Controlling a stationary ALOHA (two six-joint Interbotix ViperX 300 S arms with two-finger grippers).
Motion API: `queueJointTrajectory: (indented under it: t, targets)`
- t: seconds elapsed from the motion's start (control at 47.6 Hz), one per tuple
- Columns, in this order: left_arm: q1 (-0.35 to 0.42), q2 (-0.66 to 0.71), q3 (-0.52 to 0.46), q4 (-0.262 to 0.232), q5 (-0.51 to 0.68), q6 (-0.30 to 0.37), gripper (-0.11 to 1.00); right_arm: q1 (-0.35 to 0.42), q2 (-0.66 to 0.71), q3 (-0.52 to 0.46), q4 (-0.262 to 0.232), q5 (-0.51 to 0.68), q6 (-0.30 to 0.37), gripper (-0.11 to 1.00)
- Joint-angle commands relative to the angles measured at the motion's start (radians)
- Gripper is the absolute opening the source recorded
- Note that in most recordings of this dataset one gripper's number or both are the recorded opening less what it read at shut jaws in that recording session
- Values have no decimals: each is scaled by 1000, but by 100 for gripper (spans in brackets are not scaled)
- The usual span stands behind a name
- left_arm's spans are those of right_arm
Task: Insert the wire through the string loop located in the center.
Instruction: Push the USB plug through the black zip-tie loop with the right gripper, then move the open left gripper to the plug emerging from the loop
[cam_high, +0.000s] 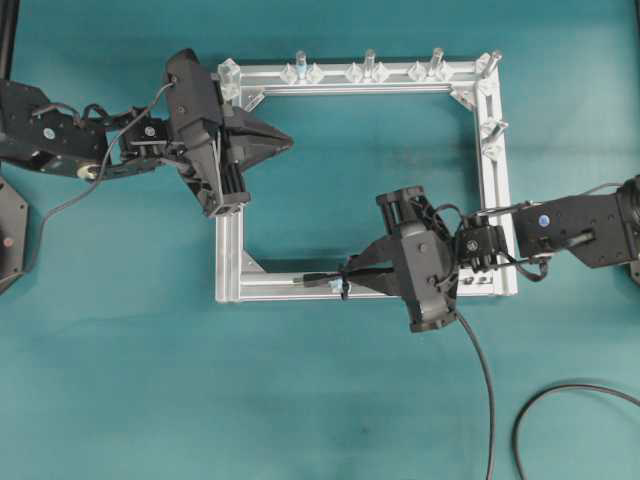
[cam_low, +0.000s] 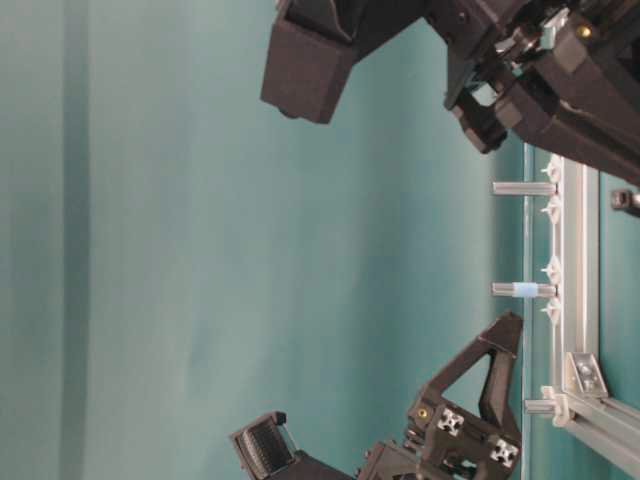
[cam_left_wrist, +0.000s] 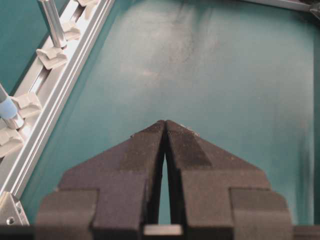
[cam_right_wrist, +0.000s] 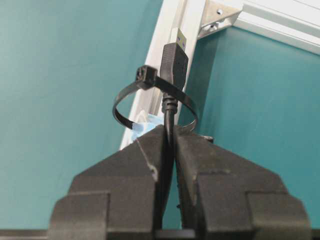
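Observation:
The wire (cam_high: 484, 385) is a thin black cable ending in a silver-tipped plug (cam_right_wrist: 175, 56). My right gripper (cam_right_wrist: 169, 131) is shut on the cable just behind the plug, over the frame's near bar (cam_high: 280, 288). The string loop (cam_right_wrist: 120, 111) is a black ring standing up above that bar, with a pale blue bit (cam_right_wrist: 146, 125) beneath it. The loop's top strand crosses over the plug's base, and the plug's tip sticks out beyond it. In the overhead view the right gripper (cam_high: 348, 278) points left at the loop (cam_high: 342, 290). My left gripper (cam_high: 288, 141) is shut and empty above the mat inside the frame; it also shows in the left wrist view (cam_left_wrist: 165, 122).
The silver rectangular frame (cam_high: 495, 200) lies on the teal mat, with upright pegs (cam_high: 369, 62) along its far bar and right side. One peg has a blue band (cam_left_wrist: 7, 107). The wire's slack curls at the near right (cam_high: 560, 392).

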Motion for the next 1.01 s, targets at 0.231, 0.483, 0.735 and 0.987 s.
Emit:
queueJointTrajectory:
  t: [0.231,0.483,0.735,0.987]
  targets:
    - [-8,-28,-15,2,14,0,0,-2,-12,-12,-3,-9,0,7]
    - [-57,-28,-54,2,98,-2,0,-2,-14,-12,-2,-9,-2,7]
    - [-144,-28,-83,3,198,-2,44,-2,-14,-12,-3,-11,-2,7]
    - [-233,-28,-103,3,247,-2,69,-2,-14,-12,-3,-11,-2,7]
